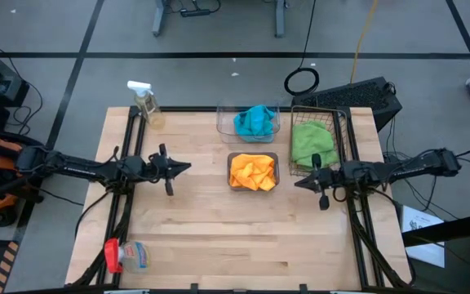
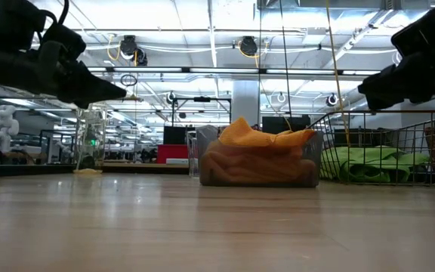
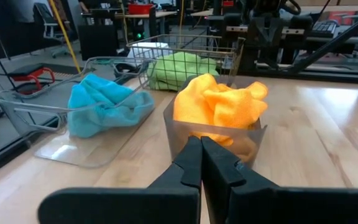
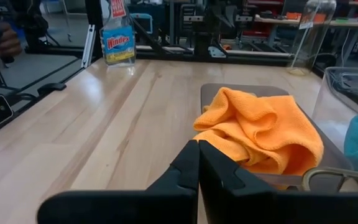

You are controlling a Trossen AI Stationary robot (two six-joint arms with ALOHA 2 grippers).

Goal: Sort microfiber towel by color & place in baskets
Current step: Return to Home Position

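1. Left gripper (image 1: 186, 167): hovers above table (image 1: 219, 237), left of smoky grey tub (image 1: 229, 156); fingers clenched together, grasps nothing.
2. Right gripper (image 1: 299, 183): hovers just right of smoky grey tub, near wire-mesh basket (image 1: 342, 122); fingers clenched, empty.
3. Orange towels (image 1: 252, 171): sit heaped in smoky grey tub.
4. Turquoise towels (image 1: 254, 121): lie in clear tub (image 1: 221, 124) behind it.
5. Green towels (image 1: 312, 144): lie in wire-mesh basket.
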